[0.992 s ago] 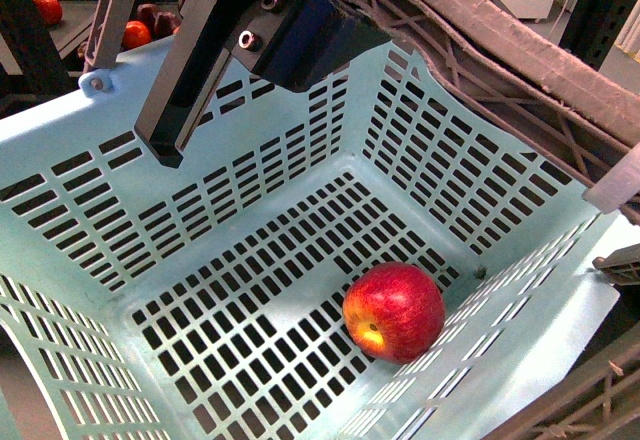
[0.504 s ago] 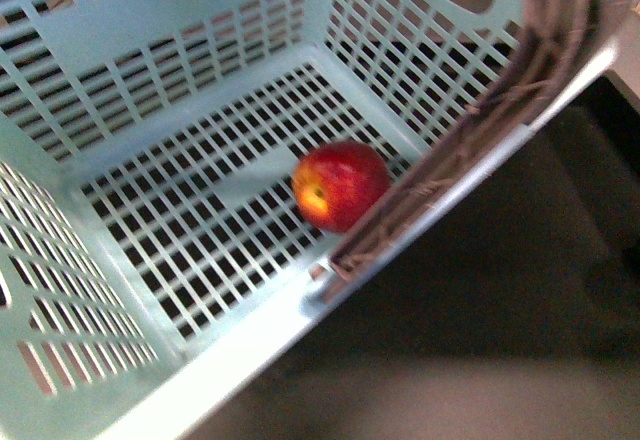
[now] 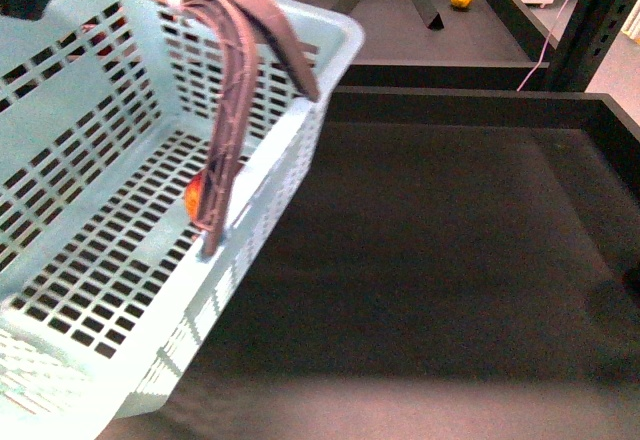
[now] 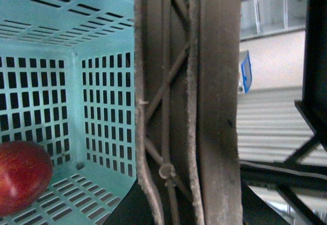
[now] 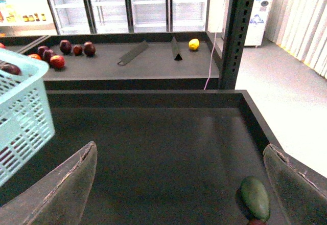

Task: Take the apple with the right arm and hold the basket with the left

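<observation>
Keep the basket point(image 3: 120, 140) level by its handles point(image 4: 189, 102) to stop the apple point(image 4: 20, 176), resting inside on the slotted floor, from rolling. Keep the left gripper's fingers closed around the handles. Leave the fingers of the right gripper point(image 5: 179, 146) apart, empty, above the desk point(image 5: 127, 179).

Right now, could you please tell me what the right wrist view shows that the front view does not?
Only the right wrist view: the open right gripper, a green fruit and dark red fruits. Only the front view: the brown-grey handles. Both: the basket and the yellow fruit.
</observation>
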